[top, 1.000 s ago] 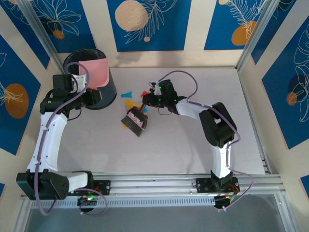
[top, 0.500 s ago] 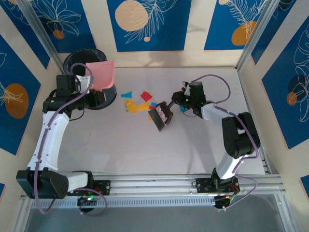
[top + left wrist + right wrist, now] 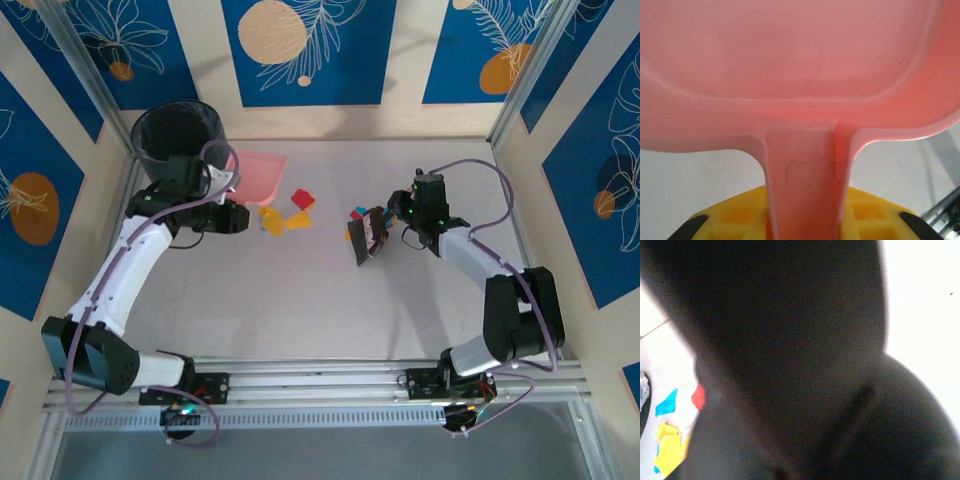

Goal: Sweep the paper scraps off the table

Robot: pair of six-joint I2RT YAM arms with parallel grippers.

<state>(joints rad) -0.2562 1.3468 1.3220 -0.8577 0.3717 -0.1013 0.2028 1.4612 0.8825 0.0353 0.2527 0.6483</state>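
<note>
The left arm [image 3: 125,265] has its left jaws clenched on the handle of the pink dustpan [image 3: 800,75]. In the wrist view you can see the handle pinched between the yellow pads [image 3: 737,217]. From above, the dustpan sits at the back left of the bench [image 3: 300,310], just to the right of the black bin [image 3: 178,130]. Can't tell if its lip is actually touching the surface.

The paper scraps [image 3: 270,217] lie in two little groups on the bench. Yellow, orange and red bits are just to the right of the dustpan, and a couple of red and cyan ones are further right, right up against the brush [image 3: 370,235].

The right arm [image 3: 500,285] has its right jaws grasping that brush, which is tilted, bristle end toward the near side. The right wrist cam is mostly a dark blur up close, with cyan, red and yellow scraps peeking out at lower left.
</note>
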